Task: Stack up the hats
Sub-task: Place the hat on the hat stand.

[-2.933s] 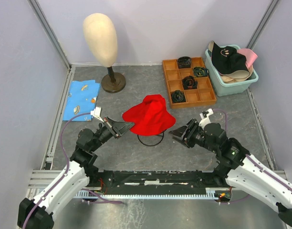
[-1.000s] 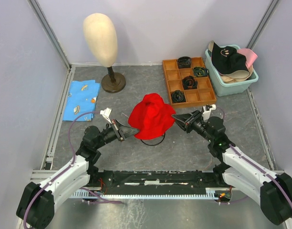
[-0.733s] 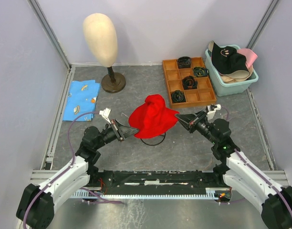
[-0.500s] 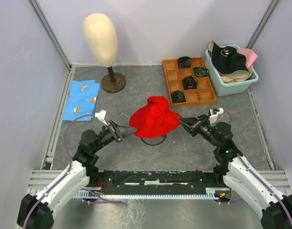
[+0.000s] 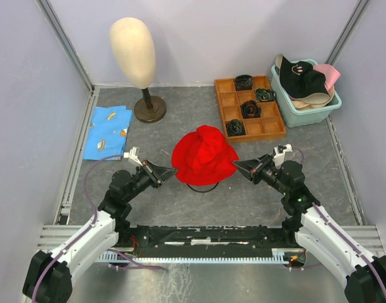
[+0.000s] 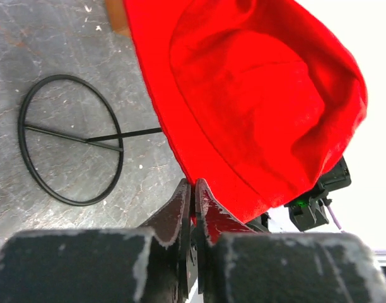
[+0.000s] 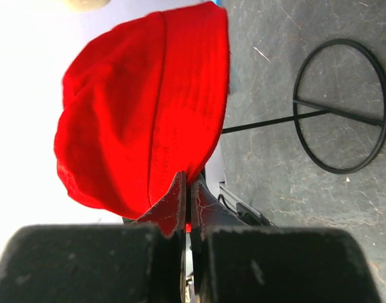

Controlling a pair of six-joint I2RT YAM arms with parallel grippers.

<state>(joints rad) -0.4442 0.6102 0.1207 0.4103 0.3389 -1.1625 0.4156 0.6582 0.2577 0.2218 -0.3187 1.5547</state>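
Observation:
A red bucket hat (image 5: 204,154) hangs over a black wire stand (image 5: 199,187) at the middle of the table. My left gripper (image 5: 173,169) is shut on the hat's left brim. My right gripper (image 5: 235,165) is shut on its right brim. In the left wrist view the brim of the red hat (image 6: 256,107) runs into the tips of the left gripper (image 6: 193,184), with the stand's ring base (image 6: 70,148) on the floor. The right wrist view shows the hat (image 7: 142,107) pinched in my right gripper (image 7: 188,179). A black cap (image 5: 301,77), a pink hat (image 5: 332,74) and a beige hat (image 5: 309,101) lie piled in the teal tub (image 5: 319,115).
A wooden compartment tray (image 5: 274,129) with black coiled items sits behind the hat, left of the tub. A cream mannequin head (image 5: 132,50) on a brown stand is at the back left. A blue cloth (image 5: 108,131) lies by the left wall.
The left jaws stayed shut on the brim. The right jaws closed fully. The hat went from leaning and peaked to a rounder shape spread between both grippers.

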